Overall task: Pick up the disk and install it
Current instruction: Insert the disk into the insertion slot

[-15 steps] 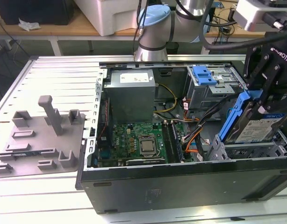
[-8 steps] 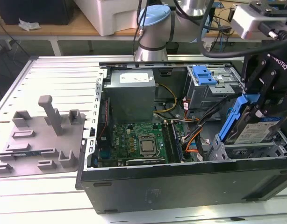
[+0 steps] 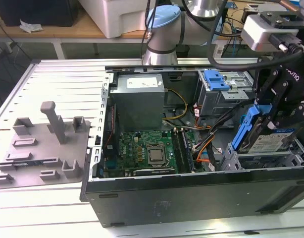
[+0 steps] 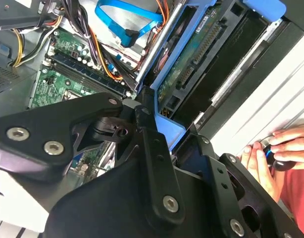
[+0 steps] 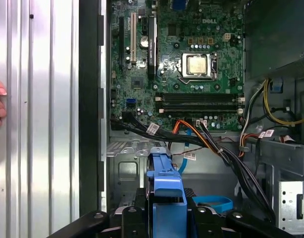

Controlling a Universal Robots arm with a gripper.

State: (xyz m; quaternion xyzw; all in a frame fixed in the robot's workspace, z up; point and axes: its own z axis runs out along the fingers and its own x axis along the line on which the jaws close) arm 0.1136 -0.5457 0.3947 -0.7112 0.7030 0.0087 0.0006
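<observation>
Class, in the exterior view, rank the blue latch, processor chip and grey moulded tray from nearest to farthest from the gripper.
From the gripper holding the disk:
1. Blue latch, on drive cage.
2. Processor chip, on motherboard.
3. Grey moulded tray, exterior view's far left.

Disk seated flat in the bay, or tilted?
Tilted: the exterior view shows the disk slanting up from the drive cage, held by the end effector.

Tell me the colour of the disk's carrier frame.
Blue. The carrier frame shows best in the exterior view.
</observation>
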